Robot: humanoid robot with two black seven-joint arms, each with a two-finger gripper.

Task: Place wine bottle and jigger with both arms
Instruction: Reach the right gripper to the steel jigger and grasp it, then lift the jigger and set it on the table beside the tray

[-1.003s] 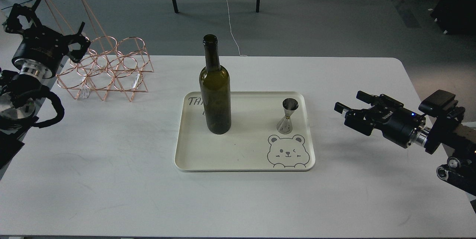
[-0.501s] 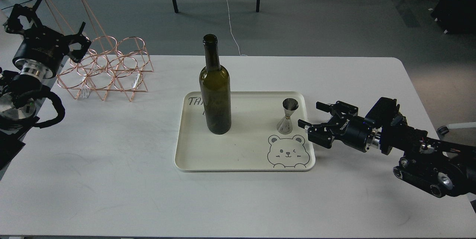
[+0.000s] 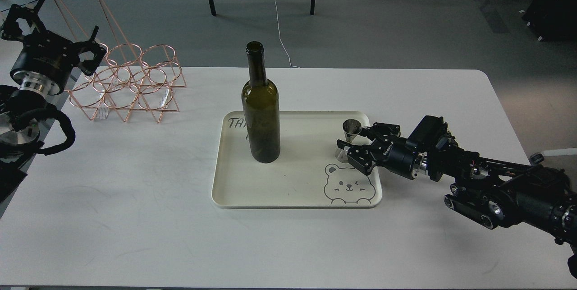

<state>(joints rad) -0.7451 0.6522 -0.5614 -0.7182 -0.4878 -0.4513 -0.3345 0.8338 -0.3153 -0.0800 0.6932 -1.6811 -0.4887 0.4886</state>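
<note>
The wine bottle (image 3: 261,118) stands upright on the left half of a cream tray (image 3: 217,181). The jigger (image 3: 350,128) stands upright near the tray's right edge, above a printed bear face. My right gripper (image 3: 356,140) comes in low from the right and is open, its two fingers reaching to either side of the jigger at waist height; I cannot tell whether they touch it. My left gripper (image 3: 54,24) is open and empty, raised at the far left beside the rack, well away from the bottle.
A copper wire bottle rack (image 3: 130,82) stands at the table's back left, close to my left gripper. The white table (image 3: 135,218) has its rounded right edge behind my right arm. Chair legs and cables are on the floor beyond.
My right arm has swept left across the table, and its open gripper has come from the table's right side to the jigger. The left gripper has shifted slightly left. Bottle and jigger have not moved.
</note>
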